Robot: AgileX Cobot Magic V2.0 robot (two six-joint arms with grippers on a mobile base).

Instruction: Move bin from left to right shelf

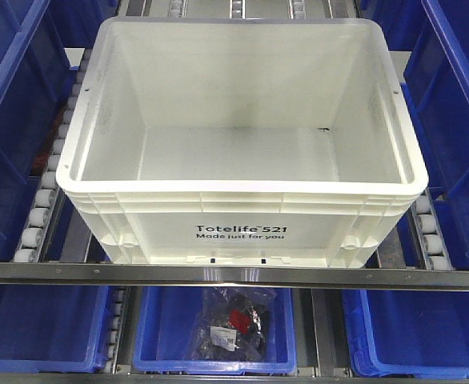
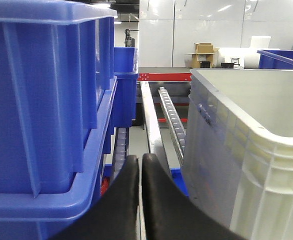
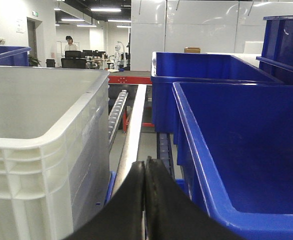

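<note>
Front view: the bin (image 1: 242, 224) fills the centre of the frame, upright and open-topped. Its printed side, "Totelife 521 Made just for you", faces the camera. It sits on the shelf's roller tracks (image 1: 38, 216), its near base just behind the front rail (image 1: 234, 276). Side blue bins (image 1: 10, 120) stand at the left and right edges of the frame. Under the rail, at bottom centre, a lower blue bin (image 1: 214, 336) holds a clear bag of small parts (image 1: 230, 324).

Left wrist view: left hand (image 2: 139, 160) at bottom centre, its two black fingers pressed flat together with nothing between them. It lies in the gap between the stacked blue bins (image 2: 46, 100) on the frame's left and the bin's white wall on the right. Cannot tell whether it touches either. A metal divider (image 2: 151, 125) runs away up the middle.

Right wrist view: right hand (image 3: 146, 162) at bottom centre, fingers likewise closed on each other and holding nothing. The bin's ribbed corner is at lower left, and a deep blue bin (image 3: 236, 150) fills the right. Contact not discernible.
</note>
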